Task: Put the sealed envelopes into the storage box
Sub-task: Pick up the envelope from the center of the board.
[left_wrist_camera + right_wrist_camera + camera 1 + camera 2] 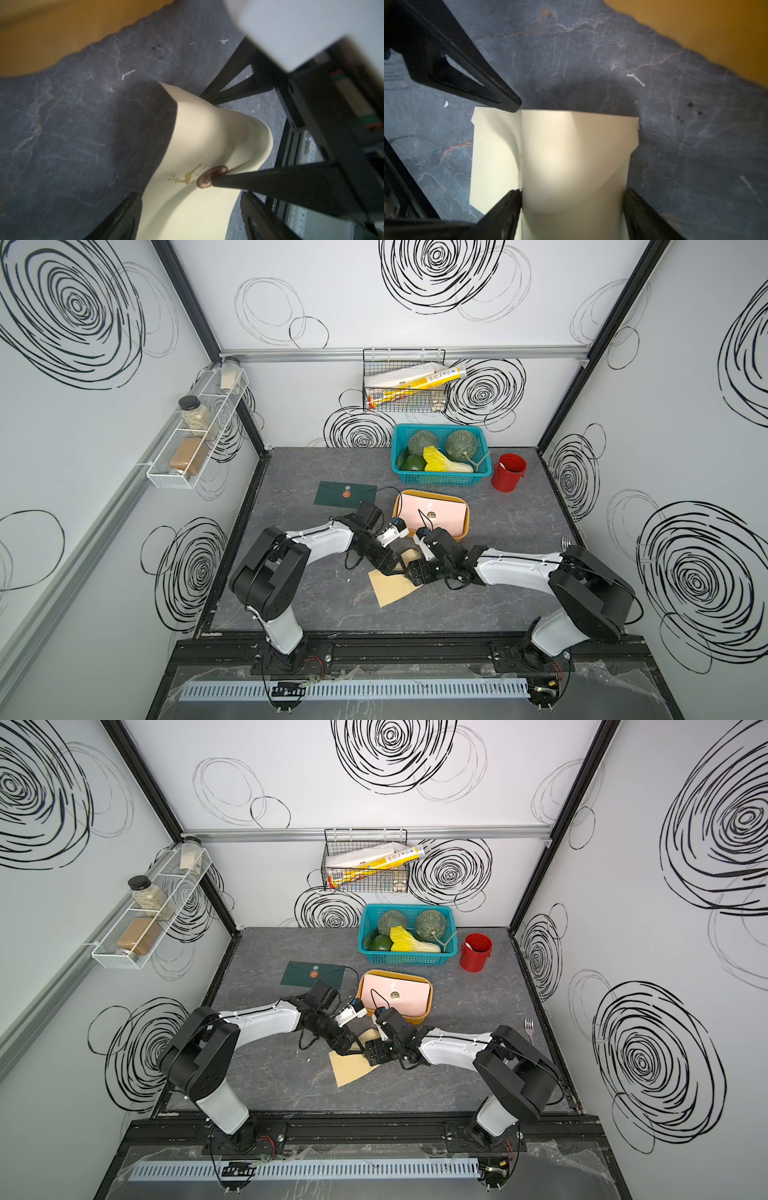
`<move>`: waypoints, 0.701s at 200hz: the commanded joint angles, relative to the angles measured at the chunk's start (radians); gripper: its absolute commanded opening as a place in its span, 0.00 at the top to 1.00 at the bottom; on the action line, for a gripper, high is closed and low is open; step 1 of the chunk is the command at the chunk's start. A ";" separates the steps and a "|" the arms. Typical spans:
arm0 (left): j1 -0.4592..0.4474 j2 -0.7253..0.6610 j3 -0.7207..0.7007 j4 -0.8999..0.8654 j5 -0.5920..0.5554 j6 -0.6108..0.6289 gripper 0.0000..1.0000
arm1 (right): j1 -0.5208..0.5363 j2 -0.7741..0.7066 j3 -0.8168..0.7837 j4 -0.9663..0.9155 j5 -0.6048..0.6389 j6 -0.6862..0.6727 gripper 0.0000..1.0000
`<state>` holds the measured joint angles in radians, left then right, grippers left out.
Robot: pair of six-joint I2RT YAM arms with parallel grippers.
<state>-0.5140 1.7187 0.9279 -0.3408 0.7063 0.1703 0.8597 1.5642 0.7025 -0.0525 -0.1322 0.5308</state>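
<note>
Largely hidden in both top views, the cream envelope [390,590] [351,1071] showed a piece of its raised part between the wrists and a broad flat part with two corners on the tabletop [316,597], just in front of the storage box [466,522]. The two wrists met over the rest and covered both sets of fingers there. In its own wrist view, the right fingers [500,214] stood wide apart yet pinched the envelope [571,155] between them, one against its edge and one on its face. The paper between them arched up off the tabletop, and a flat strip lay outside them. From the left wrist, one right fingertip [228,180] pressed on the round brown seal [207,176] beside a gold deer print [182,176], covering part of the seal. The left fingers [122,216], cut off by the frame, were spread open to either side of the envelope [197,135]. A sliver of tabletop showed between the paper and one of them; whether the other touched the edge was hard to make out. Both wrist views gave the box only as a blurred mustard band. Inside it a pink envelope [440,514] lay on top, hiding anything beneath. A dark green envelope [338,494] lay flat on the tabletop, well apart to the box's left.
</note>
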 commanded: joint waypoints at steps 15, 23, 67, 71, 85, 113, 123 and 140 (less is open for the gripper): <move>-0.001 -0.012 0.046 0.045 0.029 0.029 0.16 | -0.005 0.045 -0.044 -0.160 0.014 -0.037 0.19; 0.001 -0.010 0.060 0.040 0.023 0.028 0.16 | -0.005 0.045 -0.043 -0.162 0.012 -0.037 0.19; -0.003 0.024 0.103 0.029 0.049 0.043 0.15 | -0.006 0.025 -0.044 -0.164 0.003 -0.038 0.19; -0.005 0.030 0.106 0.024 0.057 0.049 0.15 | -0.005 0.024 -0.044 -0.165 0.004 -0.037 0.19; -0.014 0.049 0.112 0.010 0.071 0.060 0.16 | -0.006 0.018 -0.043 -0.164 0.007 -0.038 0.19; -0.031 0.076 0.105 0.024 0.067 0.075 0.16 | -0.005 0.005 -0.042 -0.147 -0.011 -0.073 0.20; -0.031 0.083 0.106 0.033 0.077 0.072 0.16 | -0.006 -0.005 -0.045 -0.141 -0.010 -0.080 0.20; -0.029 0.093 0.112 0.044 0.100 0.071 0.16 | -0.005 -0.015 -0.047 -0.143 -0.008 -0.093 0.20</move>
<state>-0.5320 1.7924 1.0237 -0.3122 0.7372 0.2180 0.8505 1.5455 0.6949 -0.0738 -0.1310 0.4526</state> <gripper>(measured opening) 0.841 0.798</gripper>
